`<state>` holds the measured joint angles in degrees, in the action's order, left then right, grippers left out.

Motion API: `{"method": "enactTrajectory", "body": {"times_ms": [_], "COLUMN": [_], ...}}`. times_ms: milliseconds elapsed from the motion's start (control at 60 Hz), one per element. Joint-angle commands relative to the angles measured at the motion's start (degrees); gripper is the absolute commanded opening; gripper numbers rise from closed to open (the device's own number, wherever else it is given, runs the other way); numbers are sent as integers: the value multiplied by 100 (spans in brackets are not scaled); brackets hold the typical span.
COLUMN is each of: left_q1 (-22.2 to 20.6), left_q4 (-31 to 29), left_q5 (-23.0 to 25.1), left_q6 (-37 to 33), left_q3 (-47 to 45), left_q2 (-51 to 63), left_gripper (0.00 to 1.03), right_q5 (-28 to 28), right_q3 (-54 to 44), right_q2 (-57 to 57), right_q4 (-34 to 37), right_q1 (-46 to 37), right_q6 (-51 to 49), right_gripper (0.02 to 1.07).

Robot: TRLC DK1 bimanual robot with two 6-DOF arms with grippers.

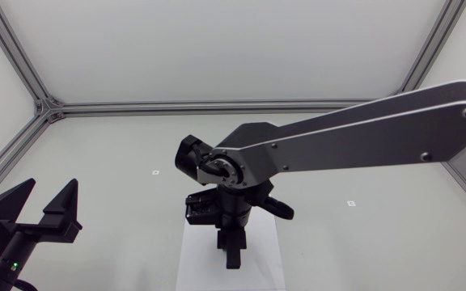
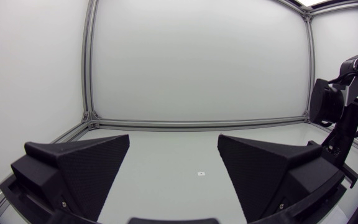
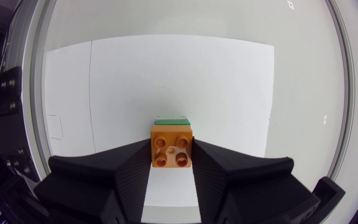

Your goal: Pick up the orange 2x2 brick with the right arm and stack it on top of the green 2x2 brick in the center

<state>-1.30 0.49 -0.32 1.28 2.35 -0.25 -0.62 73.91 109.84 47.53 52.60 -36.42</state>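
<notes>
The orange brick [image 3: 171, 146] sits studs-up between the two fingers of our right gripper [image 3: 171, 158]. They press on it from both sides, so the grip is closed to just the brick's width. The green brick [image 3: 171, 119] shows only as a thin strip at the orange one's 12 o'clock edge, apparently underneath it. We judge that the orange brick is held squarely over the green one so the studs line up. We cannot tell whether it is pressed home.

Seen from above, our left gripper [image 1: 52, 187] hovers at 8 o'clock above the table [image 1: 362, 226]. Its fingers are spread wide with nothing between them, probably parked there to stay clear of the work. A white sheet [image 1: 196, 259] lies at 6 o'clock, and both bricks are over it. Our right arm [image 1: 362, 137] enters from 3 o'clock and stretches across to the middle. Its wrist is bent so the gripper points straight down at the sheet, a pose that suits a vertical push.
</notes>
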Motion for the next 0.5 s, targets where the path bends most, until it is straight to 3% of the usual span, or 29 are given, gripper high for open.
{"method": "enactTrajectory", "body": {"times_ms": [0,483], "left_q1": [16,16], "left_q4": [-84,-84], "left_q5": [23,23], "left_q6": [-75,-75], "left_q3": [-235,-235], "left_q2": [-45,-45], "left_gripper": [99,99], "right_q5": [36,168], "right_q3": [-333,89], "right_q2": [283,696], "right_q4": [64,468], "right_q1": [84,31], "right_q6": [21,285], "right_gripper": [7,7]}}
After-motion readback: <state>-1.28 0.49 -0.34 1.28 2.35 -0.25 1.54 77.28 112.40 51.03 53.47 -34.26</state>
